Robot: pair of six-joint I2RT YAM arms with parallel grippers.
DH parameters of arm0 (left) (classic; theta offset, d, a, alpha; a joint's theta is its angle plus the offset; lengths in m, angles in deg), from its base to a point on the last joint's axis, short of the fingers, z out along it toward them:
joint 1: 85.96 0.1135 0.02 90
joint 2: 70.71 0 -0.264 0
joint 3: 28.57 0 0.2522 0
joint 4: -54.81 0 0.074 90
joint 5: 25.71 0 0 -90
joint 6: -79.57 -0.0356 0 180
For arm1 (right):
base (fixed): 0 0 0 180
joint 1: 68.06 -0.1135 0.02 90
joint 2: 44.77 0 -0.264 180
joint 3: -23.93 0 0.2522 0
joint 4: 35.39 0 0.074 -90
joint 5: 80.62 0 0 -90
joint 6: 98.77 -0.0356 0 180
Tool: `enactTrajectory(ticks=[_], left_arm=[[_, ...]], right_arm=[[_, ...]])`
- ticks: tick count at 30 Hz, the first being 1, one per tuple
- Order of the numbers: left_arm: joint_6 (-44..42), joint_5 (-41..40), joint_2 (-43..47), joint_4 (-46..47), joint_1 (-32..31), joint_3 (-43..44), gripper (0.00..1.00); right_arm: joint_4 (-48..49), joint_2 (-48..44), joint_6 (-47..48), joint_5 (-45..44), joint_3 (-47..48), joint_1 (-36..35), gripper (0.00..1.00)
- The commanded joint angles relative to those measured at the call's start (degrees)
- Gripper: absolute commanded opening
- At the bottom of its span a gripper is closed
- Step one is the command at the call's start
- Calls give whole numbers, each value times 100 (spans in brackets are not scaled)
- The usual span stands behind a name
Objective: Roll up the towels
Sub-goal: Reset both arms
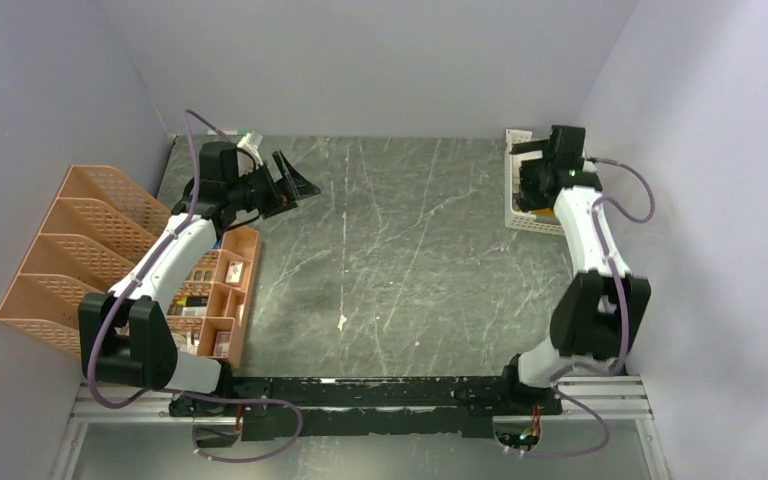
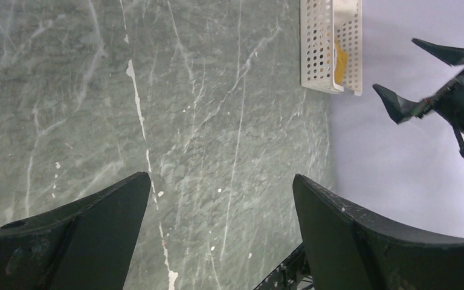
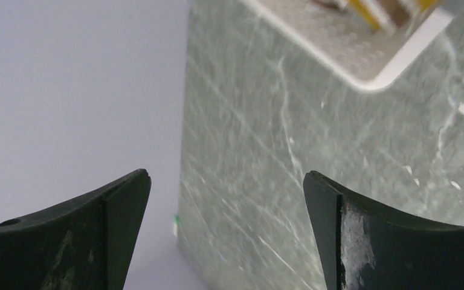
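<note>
Left claw [image 2: 220, 178] and right claw [image 3: 226, 175] wide open, empty; ease right one into white basket [image 3: 393, 71] just ahead of it, pinch 1 towel [image 2: 339, 56] edge only.

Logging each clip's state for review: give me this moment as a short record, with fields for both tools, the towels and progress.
left tool: open, empty, raised over table, near rack
right tool: open, empty, close to basket
towels: yellow cloth shows inside basket, likely one; other not visible
progress: rolling not begun
</note>
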Motion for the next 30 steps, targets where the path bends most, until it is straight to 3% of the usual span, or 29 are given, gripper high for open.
enactTrajectory(ticks=[1, 4, 6, 12, 15, 19, 30], left_arm=[[-666, -186, 379, -179, 60, 152, 99], [-1059, -622, 725, -212, 58, 31, 100], [-1316, -871, 975, -122, 58, -103, 100], [-2050, -1162, 1737, 476, 58, -815, 100], [-2146, -1254, 2170, 956, 58, -1312, 99], [-2098, -1296, 2713, 1535, 49, -1889, 100], [-2359, -1501, 2967, 1331, 49, -1884, 100]], right_arm=[[2044, -1371, 1230, 557, -1604, -268, 100], [3761, -2447, 2327, 1153, -3075, -281, 100], [4340, -3180, 3155, 1047, -3734, -465, 100], [4089, -4448, 5542, -567, -4551, -1899, 100], [3636, -4683, 5925, -954, -4784, -2175, 100], [3917, -5322, 6064, -750, -5380, -2262, 100], [4133, -5345, 5979, -1024, -5598, -2288, 100]])
